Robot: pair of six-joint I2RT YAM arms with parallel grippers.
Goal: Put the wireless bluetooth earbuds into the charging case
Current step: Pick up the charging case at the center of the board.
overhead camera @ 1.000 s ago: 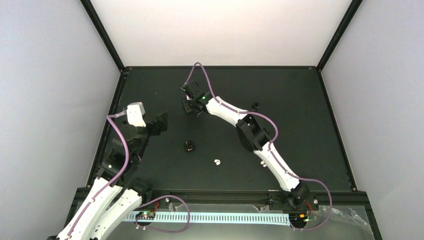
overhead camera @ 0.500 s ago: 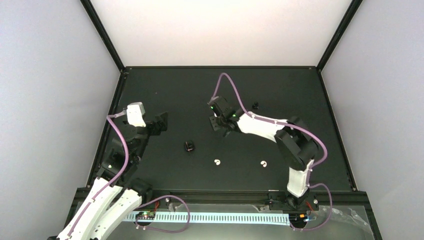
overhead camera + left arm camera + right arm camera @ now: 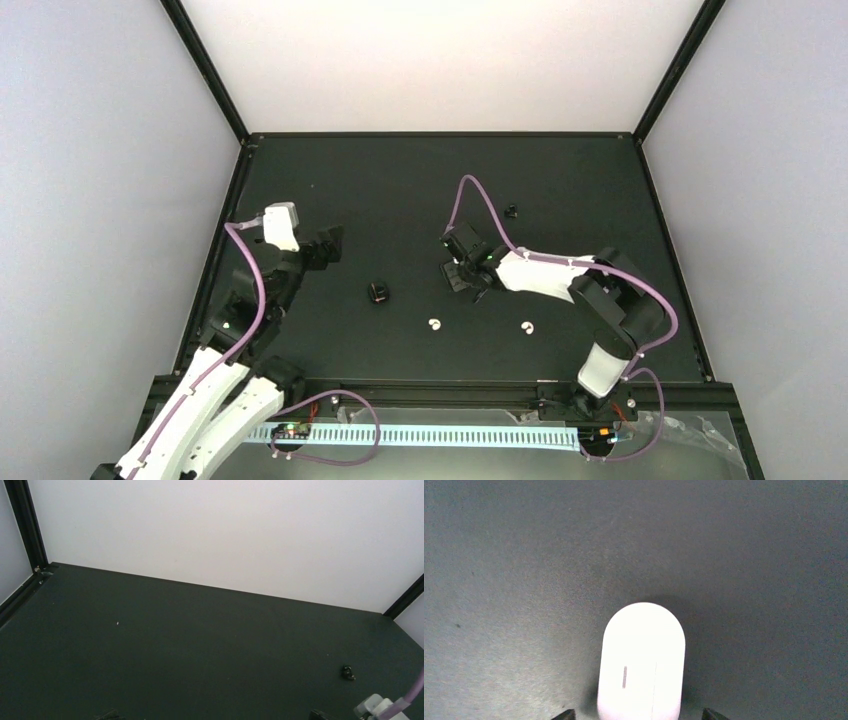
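The charging case (image 3: 641, 662) is a glossy white oval, closed, lying on the black table between my right gripper's (image 3: 640, 715) fingertips (image 3: 566, 714). The jaws stand open, with a gap on each side of the case. In the top view my right gripper (image 3: 462, 272) covers the case near the table's middle. Two white earbuds lie nearer the arms' bases: one (image 3: 434, 324) just left of the gripper, the other (image 3: 527, 327) to its right. My left gripper (image 3: 325, 245) hangs open and holds nothing at the left side, far from all of them; only its fingertips (image 3: 107, 715) show in the left wrist view.
A small black squarish object (image 3: 378, 292) sits left of the earbuds. A tiny black bit (image 3: 511, 211) lies farther back, and also shows in the left wrist view (image 3: 347, 672). A black frame rail (image 3: 215, 260) runs along the table's left edge beside the left arm.
My right arm has swung from the far left-centre toward the table's middle and nearer the earbuds. Its jaws have widened off the case. The left arm shifted slightly.
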